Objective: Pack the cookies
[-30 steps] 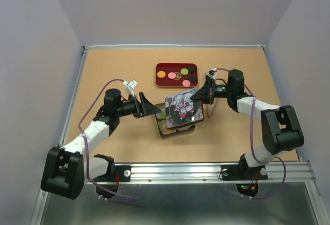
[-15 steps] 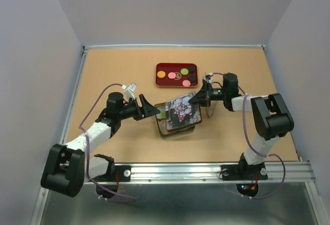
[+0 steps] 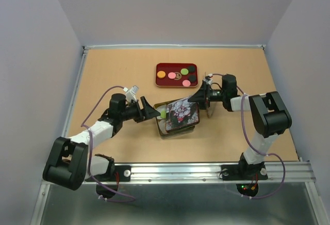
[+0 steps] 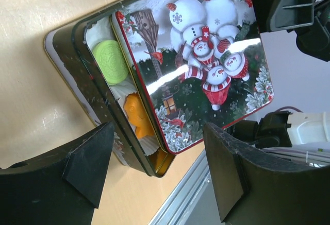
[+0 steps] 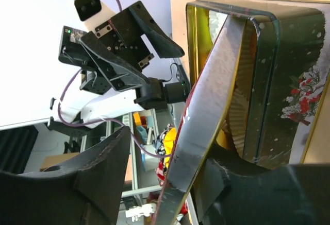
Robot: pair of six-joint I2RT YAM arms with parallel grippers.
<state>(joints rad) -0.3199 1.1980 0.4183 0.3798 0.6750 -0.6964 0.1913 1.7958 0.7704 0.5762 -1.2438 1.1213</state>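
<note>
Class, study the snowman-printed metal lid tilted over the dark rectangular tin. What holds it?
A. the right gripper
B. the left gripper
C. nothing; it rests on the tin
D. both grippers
C: the right gripper is open around the snowman-printed metal lid's edge, while the left gripper has its fingers wide apart, gripping nothing.

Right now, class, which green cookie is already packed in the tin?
The green cookie sitting in the tin beside the snowman lid; the other green one lies on the red tray.
</note>
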